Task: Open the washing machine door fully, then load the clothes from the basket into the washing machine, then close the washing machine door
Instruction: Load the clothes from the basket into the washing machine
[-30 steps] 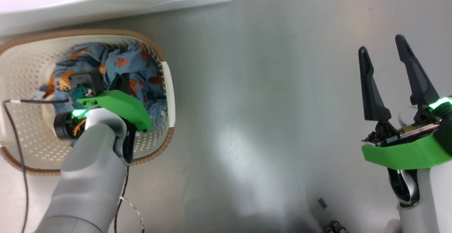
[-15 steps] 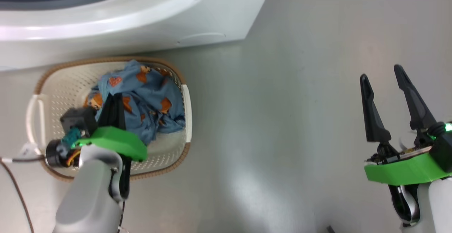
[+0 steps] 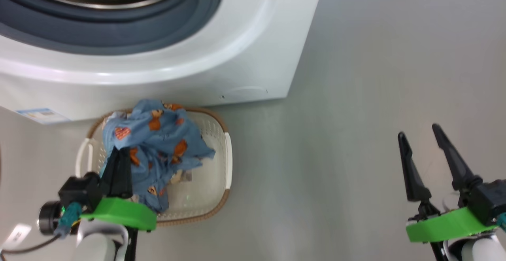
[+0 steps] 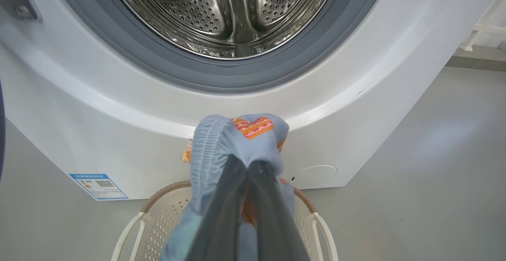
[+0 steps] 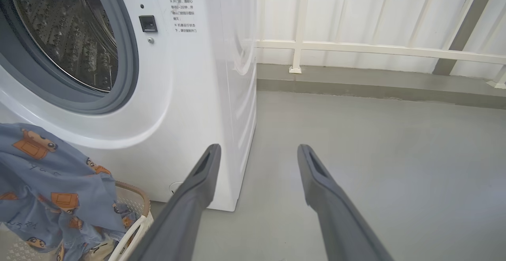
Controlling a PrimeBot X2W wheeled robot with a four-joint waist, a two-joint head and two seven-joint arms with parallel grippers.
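on the white front of the washing machine [image 5: 197, 95], beside the drum opening, stands a printed notice [image 5: 182, 12] in chinese, headed "温馨提示:"; the finer lines under it are too small to read surely. low on the machine's front, near a corner, sits a blue-edged label [image 4: 99, 186] bearing a qr code, and its print cannot be read.

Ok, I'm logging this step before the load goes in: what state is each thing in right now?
washing machine, opening uncovered, drum looks empty
basket, upright on the floor before the machine
clothes, bunched, held up over the basket, lower end hanging into it
left gripper, shut on the clothes
right gripper, open, empty
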